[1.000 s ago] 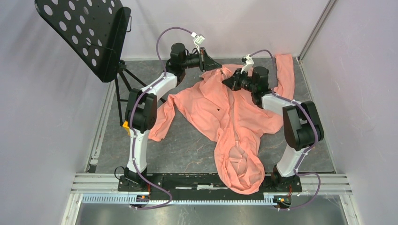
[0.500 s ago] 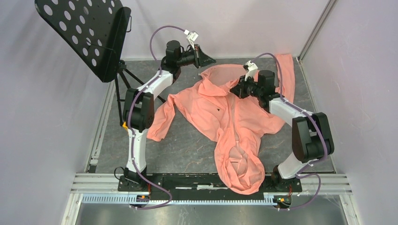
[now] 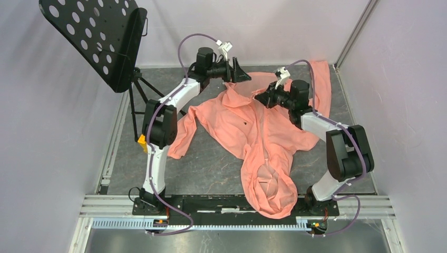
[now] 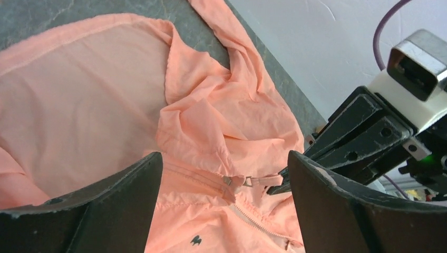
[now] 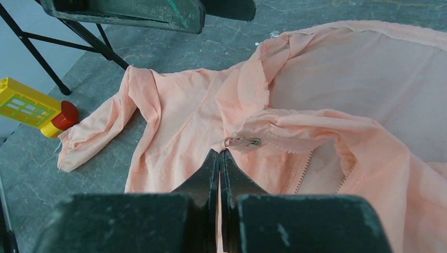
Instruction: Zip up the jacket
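Standing in the upper left of the top view is a black perforated music stand (image 3: 92, 37). Below it a yellow-and-red plastic toy block (image 3: 141, 140) sits on the grey marbled counter (image 3: 211, 158). At upper centre the left tool (image 3: 243, 74) hangs released, fingers spread wide. The salmon-pink thin fabric hooded jacket (image 3: 253, 132) sprawls across the centre, hood at the bottom. Right of centre, the right tool (image 3: 258, 95) is clenched on its edge beside the small metal zipper slider (image 5: 242, 141).

place: robot lab, a small test box | walls (image 3: 47, 158): plain, pale, close on three sides | table (image 3: 211, 163): gray, metal rail (image 3: 221, 223) at the near edge | two robot arms (image 3: 158, 126) bolted down, purple cables (image 3: 185, 42) | black stand (image 3: 95, 37) with holes | toy block (image 5: 31, 103)
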